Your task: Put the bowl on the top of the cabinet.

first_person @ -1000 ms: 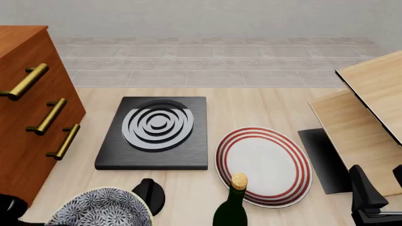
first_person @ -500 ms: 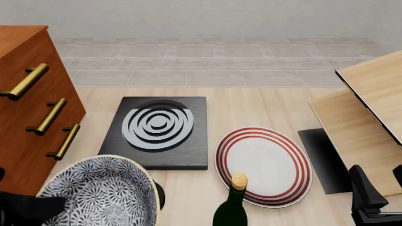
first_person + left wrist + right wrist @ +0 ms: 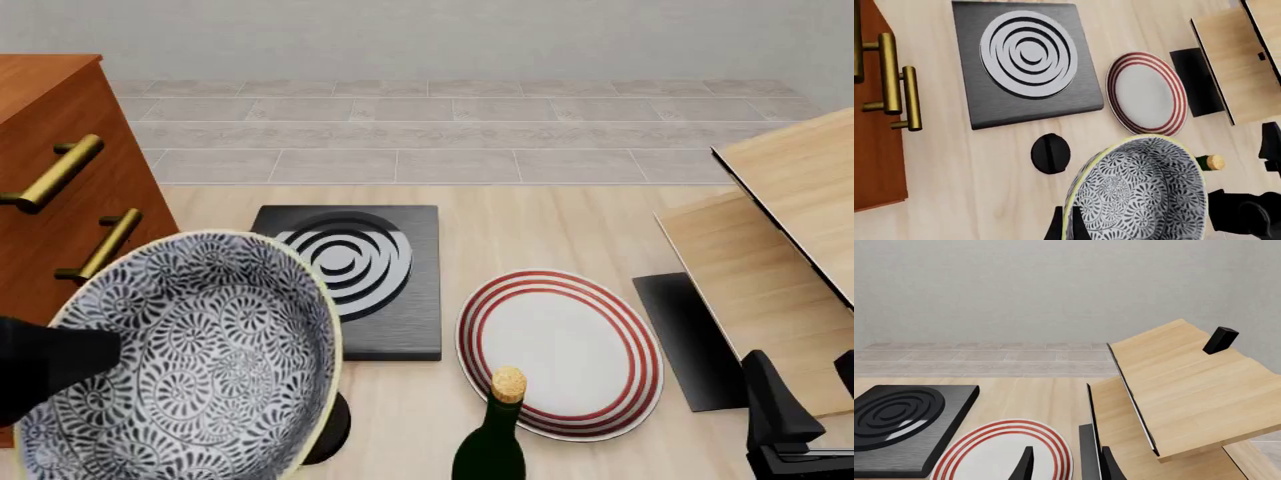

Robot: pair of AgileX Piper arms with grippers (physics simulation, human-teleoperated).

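The bowl (image 3: 200, 350), black-and-white floral with a pale yellow-green rim, hangs in the air at the front left, tilted with its inside toward the camera. My left gripper (image 3: 94, 355) is shut on its rim. In the left wrist view the bowl (image 3: 1144, 192) fills the lower part and the fingers (image 3: 1057, 229) pinch its rim. The reddish-brown cabinet (image 3: 47, 215) with brass handles stands at the far left, beside the bowl; its top edge shows above the bowl. It also shows in the left wrist view (image 3: 874, 160). My right gripper (image 3: 807, 395) is open and empty at the front right, as its wrist view (image 3: 1067, 467) shows.
On the table lie a black slab with a white spiral disc (image 3: 387, 290), a white plate with red rings (image 3: 561, 350), a black round knob (image 3: 1051, 152) and a corked green bottle (image 3: 497, 440). Pale-wood boards (image 3: 787, 250) stand at the right.
The left gripper has lifted the bowl from low at the front edge up and toward the camera. It now covers part of the black slab and the lowest cabinet handle. The right arm has not moved.
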